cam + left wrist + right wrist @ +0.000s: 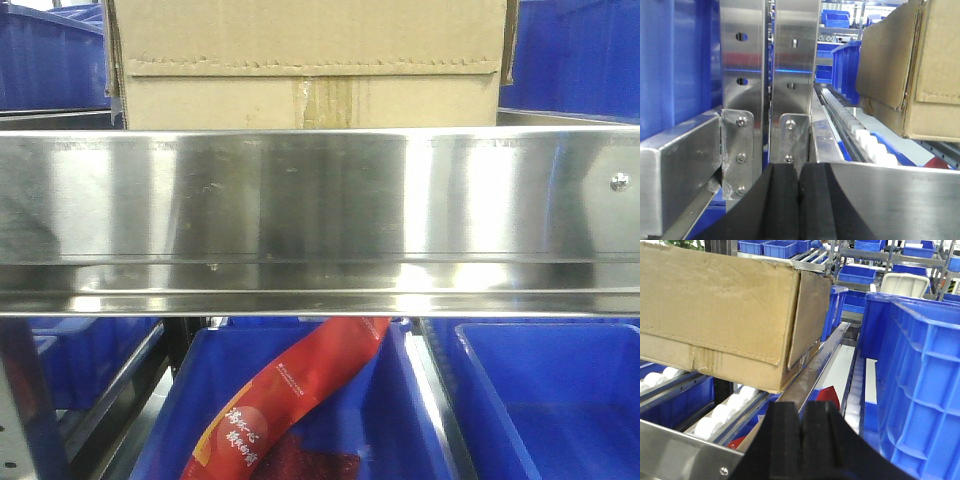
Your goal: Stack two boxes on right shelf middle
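Front view: a plain brown corrugated cardboard carton (305, 62), its serrated flap edge and central tape strip facing the camera, sits on the shiny stainless-steel shelf (300, 215) directly behind the wide reflective front rail, which carries a small screw (620, 181) near its right end. Blue plastic bins (575, 55) flank the carton on both sides. On the level below, a red printed pouch (290, 395) lies slantwise in another blue bin — neither gripper appears here.

Left wrist view: the left gripper (799, 200) shows two black pads pressed together with nothing between them, held low before the rack's perforated steel uprights (767, 75). The same carton (912, 67) rests at upper right above a track of white rollers (862, 137).

Right wrist view: the right gripper (801, 440) is likewise closed on nothing, its black pads meeting along a thin seam. The carton (725, 315) lies ahead and to the left on white rollers (722, 415), its wrinkled face turned toward the lens — a large blue bin (920, 385) stands to the right. Only this one carton can be seen.
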You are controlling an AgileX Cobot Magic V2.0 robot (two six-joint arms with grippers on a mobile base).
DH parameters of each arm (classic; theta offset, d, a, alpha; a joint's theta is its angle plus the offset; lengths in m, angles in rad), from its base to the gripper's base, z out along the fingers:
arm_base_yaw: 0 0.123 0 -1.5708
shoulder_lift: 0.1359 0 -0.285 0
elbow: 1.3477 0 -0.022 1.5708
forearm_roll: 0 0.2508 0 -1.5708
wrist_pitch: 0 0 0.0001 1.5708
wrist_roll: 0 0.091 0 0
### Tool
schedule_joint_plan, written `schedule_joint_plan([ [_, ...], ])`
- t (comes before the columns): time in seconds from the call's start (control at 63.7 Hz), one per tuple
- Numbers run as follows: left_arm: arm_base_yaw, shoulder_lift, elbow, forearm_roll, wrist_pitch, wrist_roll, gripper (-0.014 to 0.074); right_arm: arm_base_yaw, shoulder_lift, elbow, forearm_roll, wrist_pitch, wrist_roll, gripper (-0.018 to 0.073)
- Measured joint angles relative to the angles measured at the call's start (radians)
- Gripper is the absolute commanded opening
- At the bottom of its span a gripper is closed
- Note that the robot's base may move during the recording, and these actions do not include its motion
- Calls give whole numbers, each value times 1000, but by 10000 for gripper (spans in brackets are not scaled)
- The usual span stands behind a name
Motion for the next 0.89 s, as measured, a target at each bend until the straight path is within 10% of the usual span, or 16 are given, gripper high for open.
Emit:
schedule_joint_plan([
  [0.895, 0, 0, 0, 0, 2, 0, -111, 0, 0, 21, -8, -38, 21, -155],
])
